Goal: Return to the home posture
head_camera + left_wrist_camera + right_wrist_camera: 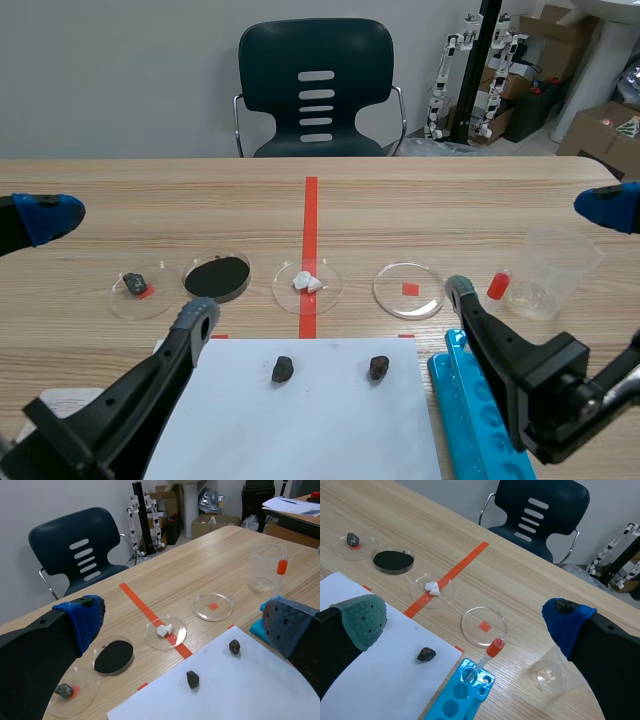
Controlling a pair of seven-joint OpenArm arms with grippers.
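Note:
My left gripper (pixel 125 265) hangs open above the table's near left; in its wrist view the gripper (pixel 185 625) holds nothing between its pads. My right gripper (pixel 534 248) is open too, raised over the near right, and the gripper (pixel 466 621) is likewise empty in its own view. A white paper sheet (pixel 300 410) lies at the front with two dark stones (pixel 283 369) (pixel 378 368) on it. Behind it runs a row of petri dishes: one with a dark stone (pixel 140 290), one with black powder (pixel 217 277), one with a white lump (pixel 307 283) and an empty one (pixel 408 290).
A blue well rack (pixel 475 420) lies under the right arm, with a red-bulbed pipette (pixel 497 285) at its far end. A clear plastic beaker (pixel 553 272) stands at the right. A dark chair (pixel 316 90) sits behind the table, with boxes and small robot figures beyond.

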